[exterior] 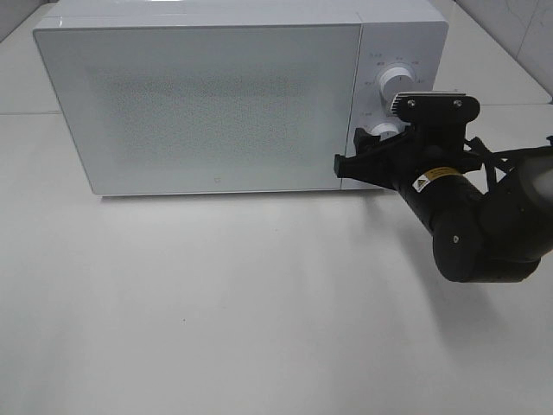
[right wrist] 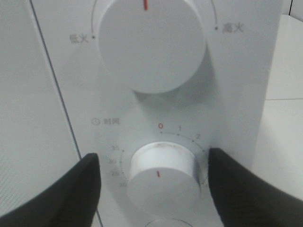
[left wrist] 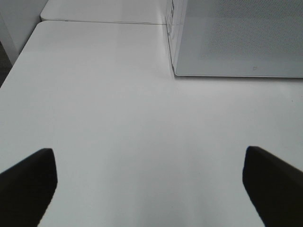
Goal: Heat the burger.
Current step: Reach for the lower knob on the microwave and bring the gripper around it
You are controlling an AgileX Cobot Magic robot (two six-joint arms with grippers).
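The burger is out of view; the white microwave [exterior: 207, 104] has its door shut and nothing shows through it. My right gripper [right wrist: 154, 184] is at the control panel, open, with one finger on each side of the lower timer knob [right wrist: 161, 172] and a narrow gap on both sides. That knob's red mark points up. The upper power knob [right wrist: 151, 42] has its mark pointing up. From above, the right gripper [exterior: 373, 147] covers the lower knob. My left gripper [left wrist: 151, 189] hangs open over bare table, holding nothing.
The microwave's front left corner [left wrist: 176, 71] stands ahead of the left gripper. The white table [exterior: 216, 303] runs in front of the microwave. The right arm's black body [exterior: 475, 225] reaches in from the right edge.
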